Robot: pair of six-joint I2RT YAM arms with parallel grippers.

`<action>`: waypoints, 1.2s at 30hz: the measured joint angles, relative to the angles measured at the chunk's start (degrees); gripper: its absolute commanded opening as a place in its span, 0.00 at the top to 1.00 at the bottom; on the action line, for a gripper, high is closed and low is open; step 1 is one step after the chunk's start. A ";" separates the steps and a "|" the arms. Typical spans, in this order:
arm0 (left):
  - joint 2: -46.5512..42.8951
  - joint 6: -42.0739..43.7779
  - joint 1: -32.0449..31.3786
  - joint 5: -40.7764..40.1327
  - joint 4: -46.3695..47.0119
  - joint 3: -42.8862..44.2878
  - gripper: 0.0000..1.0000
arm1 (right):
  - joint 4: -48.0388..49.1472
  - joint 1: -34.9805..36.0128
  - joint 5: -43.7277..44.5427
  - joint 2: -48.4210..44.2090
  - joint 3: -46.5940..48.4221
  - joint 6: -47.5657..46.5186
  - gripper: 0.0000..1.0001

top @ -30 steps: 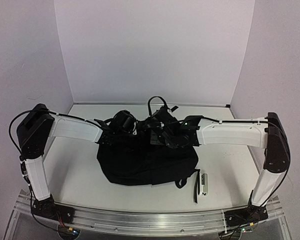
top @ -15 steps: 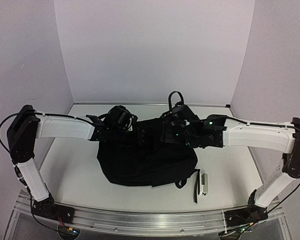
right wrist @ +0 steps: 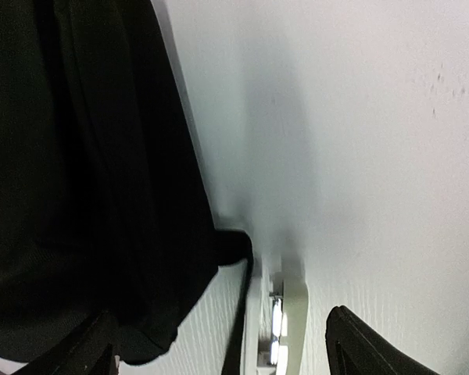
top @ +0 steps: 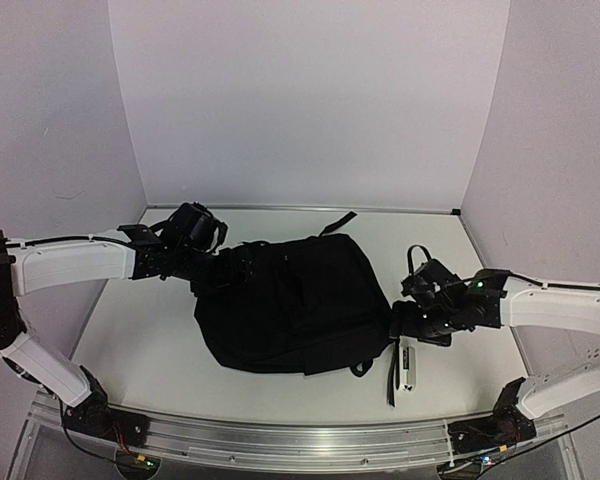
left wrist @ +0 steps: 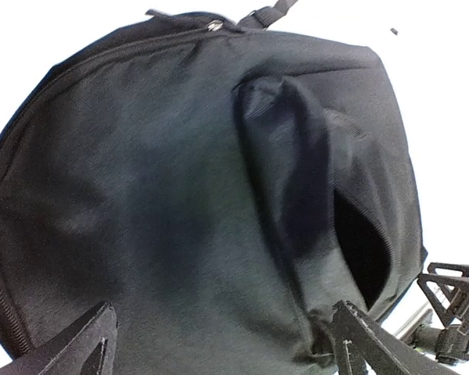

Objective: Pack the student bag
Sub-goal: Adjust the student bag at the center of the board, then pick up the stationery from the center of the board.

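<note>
Top external view: both arms reach in low, one at each side of the student bag [top: 295, 305].
I see the bag lying flat mid-table [top: 140, 330]. My left arm stretches nearly level, with the left gripper [top: 235, 265] at the bag's far left edge. The right gripper [top: 400, 318] sits just off its right edge, near a small white object [top: 409, 366]. Both wrist views show fingers spread wide, gripping nothing.

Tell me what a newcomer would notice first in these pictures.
The big black student bag lying flat at the centre dominates. The left gripper hangs open at its far left corner, and the right gripper is open at its right edge. A small white object lies by the bag's near right corner.
</note>
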 measured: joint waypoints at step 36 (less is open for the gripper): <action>-2.32 1.17 0.56 -1.25 -3.36 -0.34 0.00 | 2.64 0.04 -13.43 6.35 -10.44 1.64 0.82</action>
